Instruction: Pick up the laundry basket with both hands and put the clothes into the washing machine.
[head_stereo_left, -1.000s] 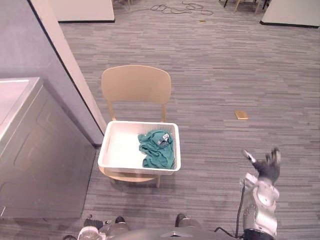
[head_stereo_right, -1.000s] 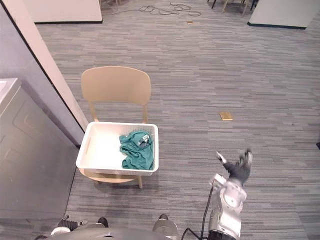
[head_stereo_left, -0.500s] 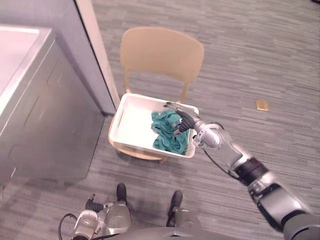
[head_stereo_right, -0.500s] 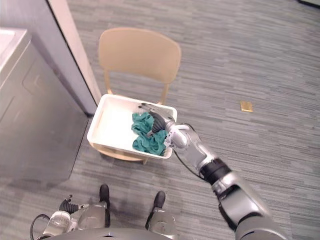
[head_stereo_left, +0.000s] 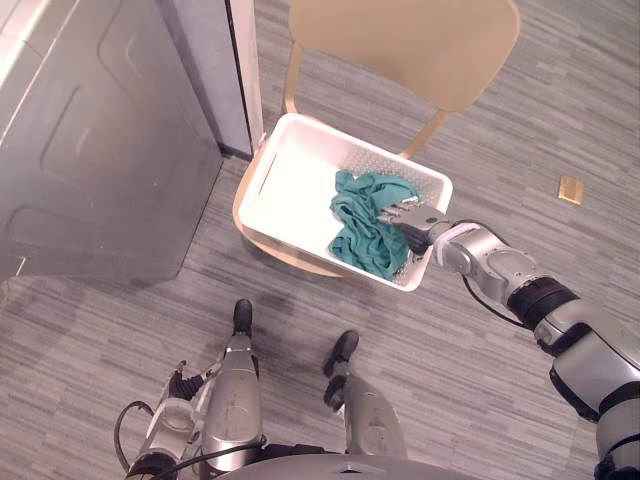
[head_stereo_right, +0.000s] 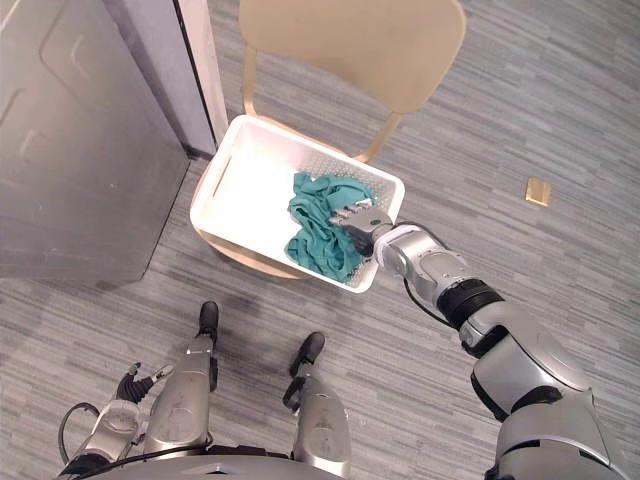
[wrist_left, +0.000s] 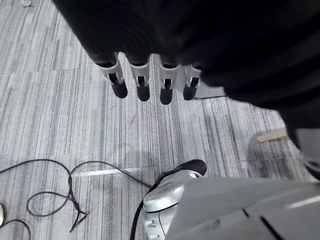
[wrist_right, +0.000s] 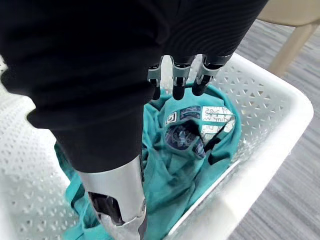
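The white laundry basket (head_stereo_left: 368, 147) sits on the seat of a tan chair (head_stereo_left: 410, 40). A crumpled teal garment (head_stereo_left: 362, 228) lies in its right half. My right hand (head_stereo_left: 418, 222) reaches in over the basket's right rim (wrist_right: 267, 161). The right wrist view has its fingers (wrist_right: 175, 86) straight just above the teal garment (wrist_right: 185, 150), the thumb apart from them, holding nothing. My left hand (wrist_left: 142, 82) hangs low at my side over the carpet with its fingers relaxed.
The grey washing machine (head_stereo_left: 90, 140) stands left of the chair, with a grey wall panel (head_stereo_left: 205, 60) between them. A small tan tile (head_stereo_left: 570, 190) lies on the carpet to the right. Open carpet lies in front of the chair.
My right hand rose from low on the right into the basket and now stays over the teal garment. The camera has tilted down and come closer.
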